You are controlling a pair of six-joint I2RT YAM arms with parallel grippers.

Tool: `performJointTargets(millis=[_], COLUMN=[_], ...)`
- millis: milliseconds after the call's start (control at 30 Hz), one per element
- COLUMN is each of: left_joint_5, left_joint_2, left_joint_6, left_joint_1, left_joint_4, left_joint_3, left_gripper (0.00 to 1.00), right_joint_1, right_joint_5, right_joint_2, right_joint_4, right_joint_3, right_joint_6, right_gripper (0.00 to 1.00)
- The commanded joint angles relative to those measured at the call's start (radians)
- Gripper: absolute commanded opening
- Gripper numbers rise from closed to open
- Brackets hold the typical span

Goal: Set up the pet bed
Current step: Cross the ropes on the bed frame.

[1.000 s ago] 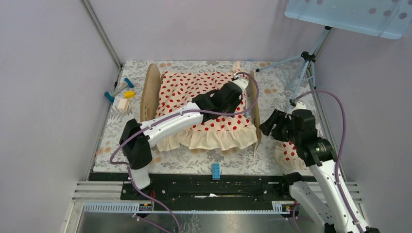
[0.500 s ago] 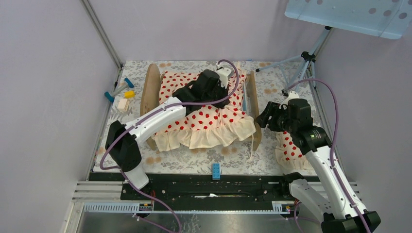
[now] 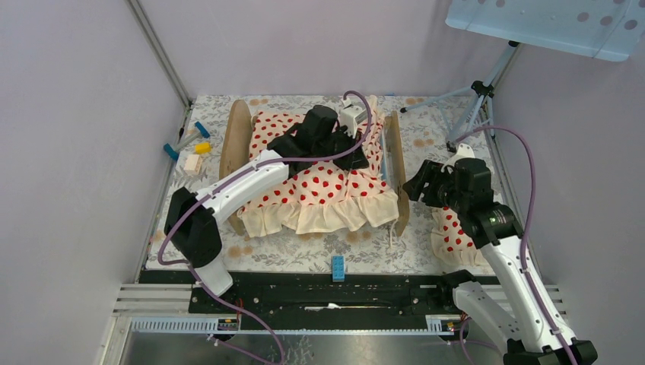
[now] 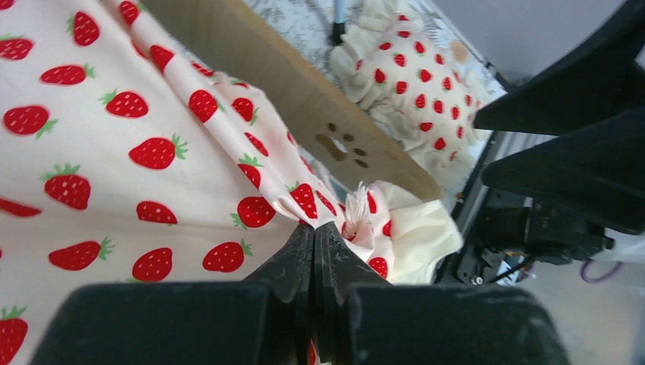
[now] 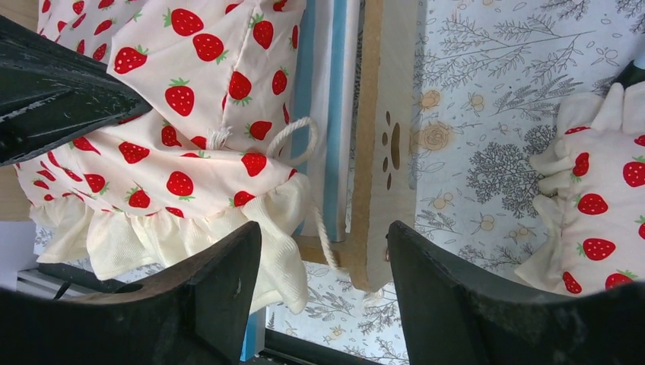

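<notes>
Fabric of the blanket (image 3: 327, 190) sits clamped in the left pincer (image 4: 313, 236) over the pet bed (image 3: 234, 141) in the middle of the counter (image 3: 304, 252), the right pincer (image 5: 323, 232) spread apart by its right end board (holding nothing), so a hard tug could bunch the blanket or shift the frame.

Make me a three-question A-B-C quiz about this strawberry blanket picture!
1. Where is the pillow? A on the pet bed; B under the blanket; C on the table, right of the bed.
2. What colour is the small block at the table's near edge? A blue; B red; C green.
3. What is the left gripper doing? A standing open; B shut on the blanket; C holding the pillow.
Answers: 1 C, beside the right end board. 2 A, plainly blue. 3 B, jaws pinch the cloth.
</notes>
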Motion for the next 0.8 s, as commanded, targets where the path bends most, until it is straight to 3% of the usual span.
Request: performJointTargets(millis=[0,233,467,767], left_joint_5=[0.193,0.252,0.25,0.253], left_joint_2=[0.014,0.034,0.04,0.05], left_joint_6=[0.002,-0.005,-0.005,-0.007], left_joint_1=[-0.002,-0.001,-0.002,-0.001], left_joint_4=[0.106,0.128,0.116,0.111], left_joint_3=[0.007,0.0,0.001,0.01], left_gripper=[0.0,0.0,0.0,0.0], right_joint_1=[-0.003,-0.003,0.002,0.27], right_joint_5=[0.012,-0.157,-0.176,0.045], right_joint_2=[-0.033,-0.026,0.058,0.122], right_joint_4=[0.027,0.102,0.196,0.267], right_joint_3=[-0.03,-0.075,-0.081,-0.15], right_joint_6=[0.0,-0.006,0.014,0.042], right_gripper=[0.67,0.42,0.3,0.26])
